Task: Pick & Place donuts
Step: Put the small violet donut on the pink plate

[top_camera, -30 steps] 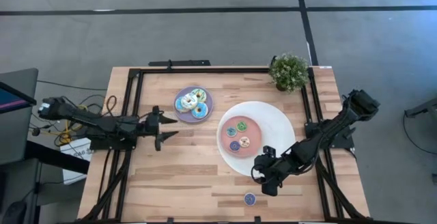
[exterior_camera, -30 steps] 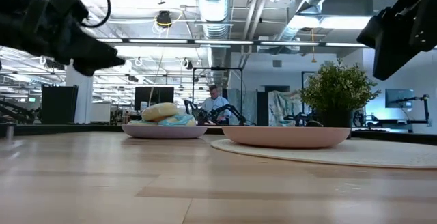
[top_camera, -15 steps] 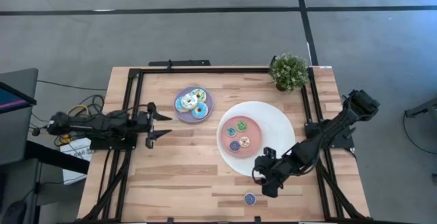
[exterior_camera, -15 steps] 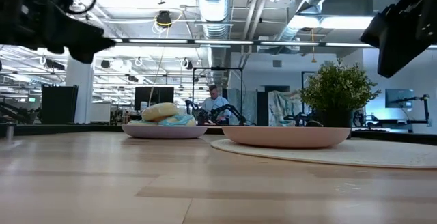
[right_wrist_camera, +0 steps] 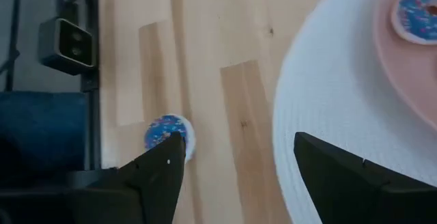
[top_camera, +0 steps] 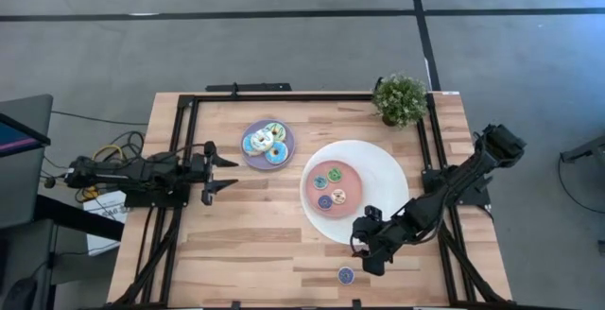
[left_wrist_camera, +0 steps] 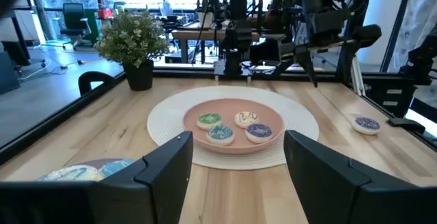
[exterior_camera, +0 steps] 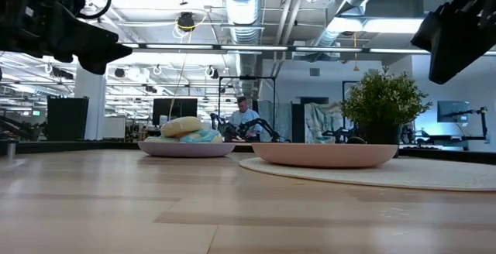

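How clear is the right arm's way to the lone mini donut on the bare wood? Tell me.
Probably clear. The right tool hangs open just above and beside the lone mini donut, with only bare table between them; the white plate lies off to the side.

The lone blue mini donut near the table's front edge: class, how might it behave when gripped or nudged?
The blue mini donut looks small, so probably light. It lies flat on the wooden table, so a nudge should slide rather than roll it. The open right end effector hovers nearby.

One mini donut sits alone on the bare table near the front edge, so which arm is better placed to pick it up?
Right. The right gripper hovers open near the stray mini donut; the left gripper waits at the table's far left side.
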Tool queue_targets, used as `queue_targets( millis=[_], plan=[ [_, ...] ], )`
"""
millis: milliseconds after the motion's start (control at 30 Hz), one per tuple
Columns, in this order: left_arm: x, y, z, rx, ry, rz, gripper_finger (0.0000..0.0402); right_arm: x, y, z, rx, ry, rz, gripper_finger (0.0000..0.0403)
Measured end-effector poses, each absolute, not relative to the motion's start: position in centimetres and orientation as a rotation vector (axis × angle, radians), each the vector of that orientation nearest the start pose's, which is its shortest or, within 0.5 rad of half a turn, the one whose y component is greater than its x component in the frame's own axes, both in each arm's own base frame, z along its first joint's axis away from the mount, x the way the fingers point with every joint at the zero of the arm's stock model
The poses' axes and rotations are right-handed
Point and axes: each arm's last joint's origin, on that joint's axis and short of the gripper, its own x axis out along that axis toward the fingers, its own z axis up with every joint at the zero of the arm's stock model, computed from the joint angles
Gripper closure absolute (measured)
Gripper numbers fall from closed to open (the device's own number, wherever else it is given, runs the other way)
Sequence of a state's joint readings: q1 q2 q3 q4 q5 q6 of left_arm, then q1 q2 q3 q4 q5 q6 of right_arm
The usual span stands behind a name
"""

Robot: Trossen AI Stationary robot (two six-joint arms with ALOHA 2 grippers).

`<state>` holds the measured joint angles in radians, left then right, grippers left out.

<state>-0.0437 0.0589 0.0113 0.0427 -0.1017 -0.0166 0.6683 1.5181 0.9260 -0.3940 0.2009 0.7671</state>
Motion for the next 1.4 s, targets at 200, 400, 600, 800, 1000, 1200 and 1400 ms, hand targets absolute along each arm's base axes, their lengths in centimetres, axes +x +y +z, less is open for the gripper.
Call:
queue_targets(
  millis=[200,400,600,800,1000,1200,1400],
  plan=[
    [10.1,-0.1,16.7,-0.018,0.005,0.058,0.0178,23.3,19.6,19.8,0.273,0.943,0.123,0.0126],
    [10.1,-0.1,16.7,-0.018,0.005,0.06,0.0178,22.5,22.1,16.3,0.075,0.967,0.124,0.0121],
    [10.1,-0.1,16.7,-0.019,0.005,0.061,0.0178,21.8,25.1,13.1,0.004,0.893,0.127,0.0121],
    [10.1,-0.1,16.7,-0.019,0.005,0.061,0.0178,21.1,26.6,11.3,-0.057,0.81,0.084,0.0121],
    [10.1,-0.1,16.7,-0.019,0.005,0.061,0.0178,21.4,27.6,9.6,-0.038,0.739,0.083,0.0121],
    [10.1,-0.1,16.7,-0.019,0.005,0.061,0.0178,22.1,27.8,9.4,-0.038,0.69,0.092,0.0121],
    [10.1,-0.1,16.7,-0.019,0.005,0.061,0.0178,22.5,27.5,9.4,-0.032,0.686,0.082,0.0121]
  ],
)
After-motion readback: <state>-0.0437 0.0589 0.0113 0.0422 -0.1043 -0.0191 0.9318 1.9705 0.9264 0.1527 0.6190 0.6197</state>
